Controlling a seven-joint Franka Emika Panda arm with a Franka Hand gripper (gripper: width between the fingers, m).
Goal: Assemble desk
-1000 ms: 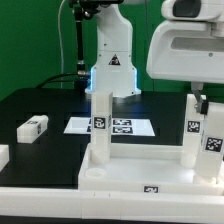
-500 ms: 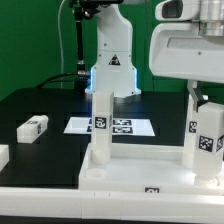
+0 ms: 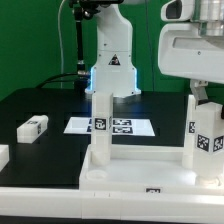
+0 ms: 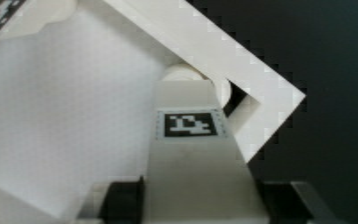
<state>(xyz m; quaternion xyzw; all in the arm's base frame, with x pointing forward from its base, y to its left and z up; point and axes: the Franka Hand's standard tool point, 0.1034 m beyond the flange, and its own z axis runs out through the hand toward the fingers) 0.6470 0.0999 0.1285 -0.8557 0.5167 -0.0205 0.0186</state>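
Note:
The desk's white tabletop (image 3: 150,181) lies upside down at the front of the table, its raised rim (image 4: 247,72) up. Two white legs stand upright in its corner sockets, one on the exterior view's left (image 3: 100,125) and one on the right (image 3: 189,128). My gripper (image 3: 203,100) hangs at the exterior view's right, shut on the top of a third tagged leg (image 3: 208,142). This leg stands almost upright over the tabletop's near right corner. In the wrist view the held leg (image 4: 194,150) runs between my dark pads (image 4: 123,200) down toward the rim's corner.
A loose white leg (image 3: 33,126) lies on the black table at the exterior view's left, and another white part (image 3: 3,155) pokes in at the left edge. The marker board (image 3: 128,127) lies behind the tabletop, in front of the robot base (image 3: 111,62).
The held leg has turned in place and come more upright; the gripper body has turned with it. The grip is unchanged.

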